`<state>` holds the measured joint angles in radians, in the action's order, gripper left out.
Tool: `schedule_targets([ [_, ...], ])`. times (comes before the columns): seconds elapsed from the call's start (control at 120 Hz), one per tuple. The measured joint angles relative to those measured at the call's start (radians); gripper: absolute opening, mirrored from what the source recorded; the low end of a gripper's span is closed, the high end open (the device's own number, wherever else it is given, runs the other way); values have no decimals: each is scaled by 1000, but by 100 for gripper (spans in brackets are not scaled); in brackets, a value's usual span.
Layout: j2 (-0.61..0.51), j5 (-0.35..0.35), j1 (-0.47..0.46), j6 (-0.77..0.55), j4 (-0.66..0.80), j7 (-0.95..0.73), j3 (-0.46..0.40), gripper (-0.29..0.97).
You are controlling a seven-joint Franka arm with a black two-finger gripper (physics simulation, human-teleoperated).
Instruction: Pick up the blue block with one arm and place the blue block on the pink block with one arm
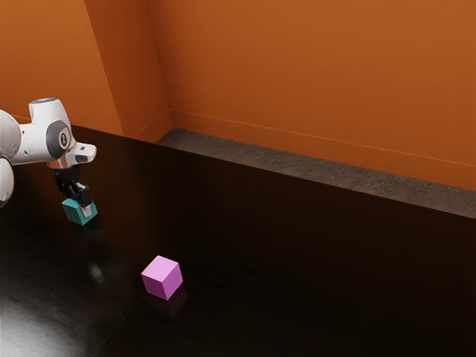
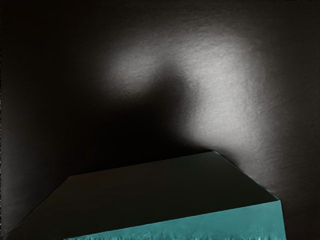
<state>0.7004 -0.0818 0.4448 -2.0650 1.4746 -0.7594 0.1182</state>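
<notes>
Two blocks matter here: the blue block (image 1: 79,213) sits at the middle left of the exterior view, pinched from two sides by the black fingers of the gripper (image 1: 79,202), and the pink block (image 1: 162,277) stands alone on the table (image 1: 297,253), lower and further toward the exterior view's right, well apart from the first. The grasp looks firm and low on the blue block, with only a small part of its body below the fingers; whether it has cleared the table is hard to tell, though in the wrist view the blue block (image 2: 170,200) looms just under the hand with a soft shadow on the table beyond it, which suggests a little height. The step in hand reads as the carry. To do it well, I judge the block should rise enough to pass over the pink block's top, travel toward the lower right of the exterior view, stop squarely above, with faces lined up to the pink block's turned edges, then come down gently before the fingers let go, since a small target forgives little offset. The table is black and glossy, throwing pale glare at the lower left. Behind it runs a grey strip (image 1: 312,167) of floor, then plain orange wall (image 1: 312,67) with a corner at the upper left. The arm (image 1: 44,137) is white
</notes>
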Motion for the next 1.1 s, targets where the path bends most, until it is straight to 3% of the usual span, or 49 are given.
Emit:
schedule_targets([
  [0.292, -34, 0, 0, -3, 17, 0, 1, 39],
  [0.517, -232, -19, -3, -6, 215, 20, -8, 40],
  [0.925, -565, 1, -6, -22, 592, 273, -351, 39],
  [1.1, -630, 11, -17, -52, 694, 416, -442, 38],
])
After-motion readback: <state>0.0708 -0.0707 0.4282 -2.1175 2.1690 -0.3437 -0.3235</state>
